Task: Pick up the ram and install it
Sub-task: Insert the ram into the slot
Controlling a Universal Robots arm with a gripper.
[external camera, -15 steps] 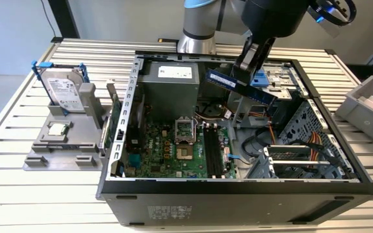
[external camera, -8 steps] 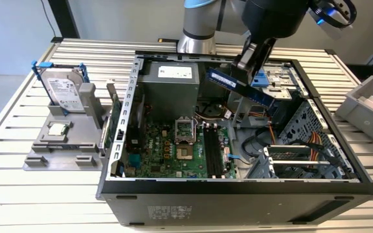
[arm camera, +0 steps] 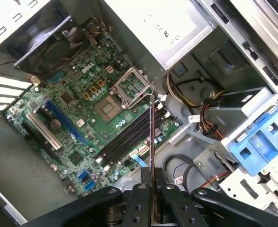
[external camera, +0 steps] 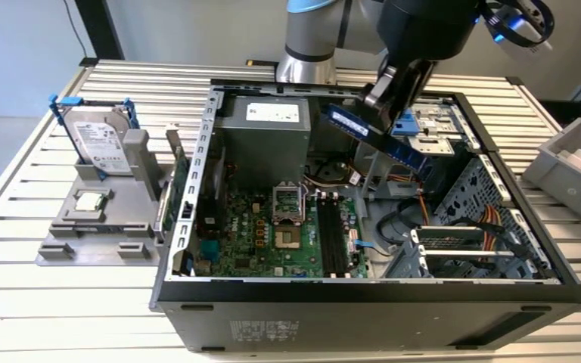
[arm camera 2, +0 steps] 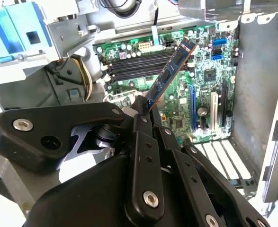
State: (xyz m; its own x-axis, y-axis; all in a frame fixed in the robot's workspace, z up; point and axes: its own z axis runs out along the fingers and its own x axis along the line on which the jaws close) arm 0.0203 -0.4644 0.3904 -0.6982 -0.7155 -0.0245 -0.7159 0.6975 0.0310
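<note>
My gripper [external camera: 374, 103] is shut on the ram [external camera: 396, 147], a long thin stick that looks blue here, and holds it tilted in the air above the open computer case [external camera: 371, 291]. In the second wrist view the ram [arm camera 2: 169, 73] juts out from the black fingers [arm camera 2: 141, 120] over the green motherboard [arm camera 2: 205, 94]. In the first wrist view the ram [arm camera: 152, 137] shows edge-on, rising from the gripper [arm camera: 153, 187] above the dark memory slots [arm camera: 122, 139]. The memory slots [external camera: 333, 238] lie well below the stick.
A silver hard drive [external camera: 99, 140] and a small square processor chip [external camera: 90, 200] sit in a grey holder at the exterior view's left. Inside the case are a power supply [external camera: 265, 132], an open processor socket [external camera: 288, 208], cables [external camera: 472, 227] and a blue drive caddy [external camera: 427, 125]. A grey bin [external camera: 578, 162] stands at the exterior view's right.
</note>
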